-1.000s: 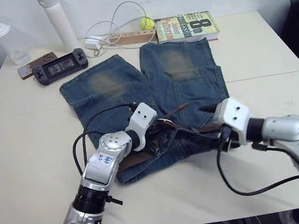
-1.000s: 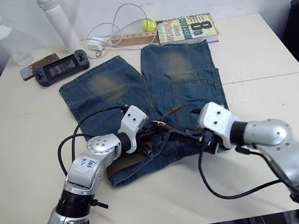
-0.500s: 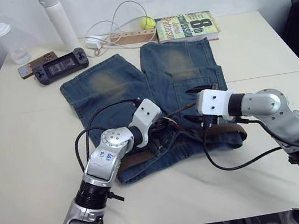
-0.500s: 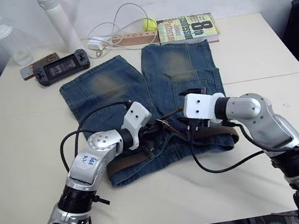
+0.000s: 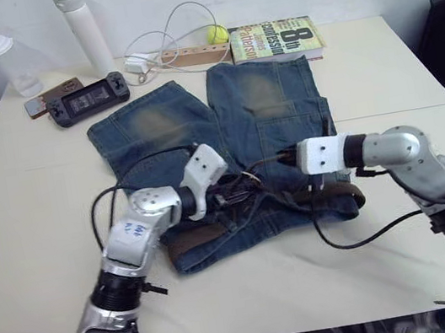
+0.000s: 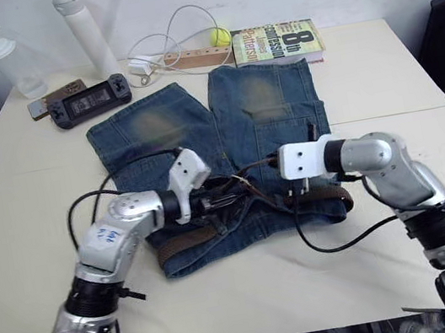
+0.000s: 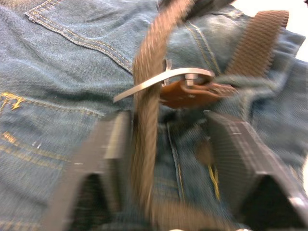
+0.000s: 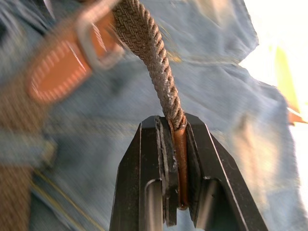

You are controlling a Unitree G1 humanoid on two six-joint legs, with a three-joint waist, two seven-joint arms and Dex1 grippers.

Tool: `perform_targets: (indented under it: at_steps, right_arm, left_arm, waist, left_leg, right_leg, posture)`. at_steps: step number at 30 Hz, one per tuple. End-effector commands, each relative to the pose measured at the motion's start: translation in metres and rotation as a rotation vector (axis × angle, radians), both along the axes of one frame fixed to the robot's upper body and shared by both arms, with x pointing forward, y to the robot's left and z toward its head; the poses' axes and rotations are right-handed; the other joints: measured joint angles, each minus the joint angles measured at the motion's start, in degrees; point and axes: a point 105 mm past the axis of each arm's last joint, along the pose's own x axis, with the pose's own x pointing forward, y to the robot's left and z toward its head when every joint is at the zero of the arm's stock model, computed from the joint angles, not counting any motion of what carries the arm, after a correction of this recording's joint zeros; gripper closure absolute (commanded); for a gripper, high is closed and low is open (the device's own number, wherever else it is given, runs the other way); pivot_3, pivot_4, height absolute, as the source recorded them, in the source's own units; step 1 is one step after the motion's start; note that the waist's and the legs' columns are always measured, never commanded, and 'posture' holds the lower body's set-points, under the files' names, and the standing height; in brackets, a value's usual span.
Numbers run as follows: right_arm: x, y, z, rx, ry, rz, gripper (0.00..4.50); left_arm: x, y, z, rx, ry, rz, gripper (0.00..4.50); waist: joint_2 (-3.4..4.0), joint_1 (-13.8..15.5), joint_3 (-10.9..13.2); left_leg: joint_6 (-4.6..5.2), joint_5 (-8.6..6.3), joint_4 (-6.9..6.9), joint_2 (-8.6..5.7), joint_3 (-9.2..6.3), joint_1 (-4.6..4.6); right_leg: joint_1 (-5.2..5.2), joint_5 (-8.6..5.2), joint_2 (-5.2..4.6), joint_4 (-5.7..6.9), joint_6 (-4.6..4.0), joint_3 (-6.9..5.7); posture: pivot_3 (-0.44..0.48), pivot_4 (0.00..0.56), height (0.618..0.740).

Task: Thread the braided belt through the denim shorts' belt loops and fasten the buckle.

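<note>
We see one brown braided belt [image 8: 144, 53] across one pair of faded blue denim shorts [image 5: 267, 99] mid-frame; right gripper [image 8: 174, 159] fingers clamp its tip, left gripper [image 7: 168, 159] fingers spread apart astride it by one silver buckle [image 7: 163, 79].

— How many of each on the table?

— One pair of denim shorts [image 5: 225, 132], one braided belt [image 5: 216, 229] with one buckle [image 7: 168, 79]. Two bottles: a clear bottle [image 5: 7, 61] and a white bottle [image 5: 80, 28].

— And the small things?

— One handheld game console [image 5: 87, 98], one phone [image 5: 45, 100] beside it, one book [image 5: 276, 39], one yellow ball [image 5: 219, 34], one wooden block [image 5: 187, 55], one white cable [image 5: 162, 35] (looped, so count it once).

— Grippers?

— Two: the left gripper [image 7: 168, 159] and the right gripper [image 8: 175, 159].
</note>
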Motion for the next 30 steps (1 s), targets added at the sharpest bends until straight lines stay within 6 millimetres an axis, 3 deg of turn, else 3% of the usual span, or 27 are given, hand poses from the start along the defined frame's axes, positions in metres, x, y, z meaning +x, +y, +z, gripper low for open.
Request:
perform_targets:
  at_steps: [1, 5, 9, 14, 17, 20, 25, 30]
  right_arm:
    - [0.0, -0.015, 0.028, -0.026, -0.094, 0.01, 4.5]
    - [0.0, -0.02, 0.045, -0.07, -0.137, 0.032, 4.5]
    - [-0.003, -0.006, 0.055, -0.069, -0.123, 0.081, 4.5]
    - [-0.006, 0.004, 0.05, -0.055, -0.089, 0.1, 4.5]
    - [-0.006, 0.006, 0.049, -0.048, -0.078, 0.097, 4.5]
    - [-0.007, 0.008, 0.05, -0.043, -0.076, 0.096, 4.5]
    - [-0.008, 0.009, 0.047, -0.037, -0.053, 0.085, 4.5]
    - [-0.007, 0.01, 0.047, -0.015, -0.038, 0.062, 4.5]
  left_arm:
    - [-0.013, 0.008, 0.029, -0.066, -0.015, -0.077, 0.09]
    - [-0.01, -0.007, 0.057, -0.169, -0.039, -0.081, 0.09]
    - [0.004, -0.042, 0.071, -0.225, -0.026, -0.016, 0.09]
    - [0.013, -0.063, 0.056, -0.13, -0.046, 0.048, 0.09]
    - [0.017, -0.067, 0.051, -0.122, -0.045, 0.069, 0.95]
    - [0.022, -0.07, 0.048, -0.098, -0.072, 0.08, 2.32]
    - [0.023, -0.08, 0.059, -0.218, -0.04, 0.073, 4.39]
    - [0.019, -0.081, 0.066, -0.282, -0.01, 0.048, 4.49]
  waist:
    - [0.0, 0.1, 0.0]
    - [-0.01, 0.6, 0.0]
    - [-0.02, 0.6, 0.0]
    - [-0.03, 0.1, 0.0]
    - [-0.02, 0.0, 0.0]
    - [-0.02, 0.2, 0.0]
    - [-0.03, 0.4, 0.0]
    - [-0.03, 0.4, 0.0]
  left_leg:
    - [0.0, 0.0, 0.0, 0.0, 0.0, 0.0]
    - [0.04, -0.02, 0.03, -0.01, -0.02, -0.04]
    - [0.08, -0.05, 0.13, -0.02, -0.08, -0.17]
    - [0.08, -0.04, 0.12, -0.02, -0.07, -0.23]
    - [0.04, -0.02, 0.12, 0.01, -0.06, -0.23]
    - [0.03, -0.01, 0.15, 0.01, -0.06, -0.23]
    - [0.04, -0.02, 0.16, 0.0, -0.06, -0.26]
    - [0.04, -0.02, 0.17, 0.0, -0.07, -0.31]
  right_leg:
    - [0.0, 0.0, 0.0, 0.0, 0.0, 0.0]
    - [0.05, 0.0, -0.04, -0.06, 0.0, -0.04]
    - [0.02, 0.01, -0.04, -0.1, 0.02, -0.14]
    - [-0.04, 0.01, -0.01, -0.07, 0.03, -0.15]
    - [-0.1, 0.01, 0.01, 0.03, 0.03, -0.12]
    - [-0.13, 0.01, 0.0, 0.07, 0.02, -0.11]
    - [-0.12, 0.01, -0.01, 0.01, 0.03, -0.14]
    - [-0.13, 0.01, -0.01, -0.01, 0.03, -0.16]
  posture:
    - [0.0, 0.15, 0.735]
    - [0.0, 0.15, 0.735]
    - [0.0, 0.15, 0.735]
    - [0.0, 0.15, 0.735]
    - [0.0, 0.15, 0.735]
    - [0.0, 0.15, 0.735]
    - [0.0, 0.15, 0.735]
    - [0.0, 0.15, 0.735]
